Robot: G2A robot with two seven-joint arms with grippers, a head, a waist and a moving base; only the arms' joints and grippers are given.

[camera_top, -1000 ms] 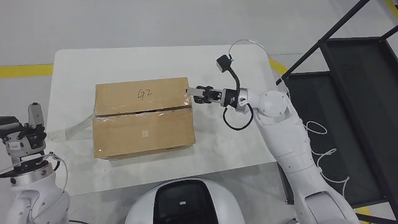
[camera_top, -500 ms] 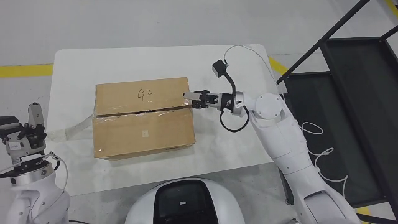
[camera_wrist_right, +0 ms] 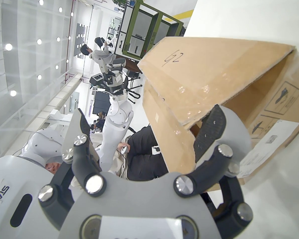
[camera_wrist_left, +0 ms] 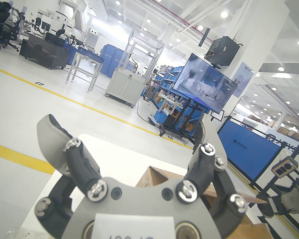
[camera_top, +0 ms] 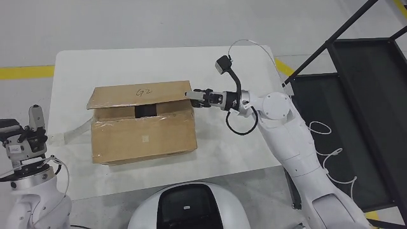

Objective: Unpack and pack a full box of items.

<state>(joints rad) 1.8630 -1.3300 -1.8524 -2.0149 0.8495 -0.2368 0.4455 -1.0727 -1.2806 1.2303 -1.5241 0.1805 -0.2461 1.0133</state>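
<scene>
The cardboard box (camera_top: 143, 127) sits near the middle of the white bench (camera_top: 76, 70), its far top flap (camera_top: 141, 93) tilted up so a dark gap shows along the centre seam, while the near flap lies flat under glossy tape. The right gripper (camera_wrist_right: 147, 115) is at the box's right end, spread wide, one finger at the raised flap's corner. The left gripper (camera_wrist_left: 125, 120) is off the bench's near left corner, fingers apart and holding nothing.
</scene>
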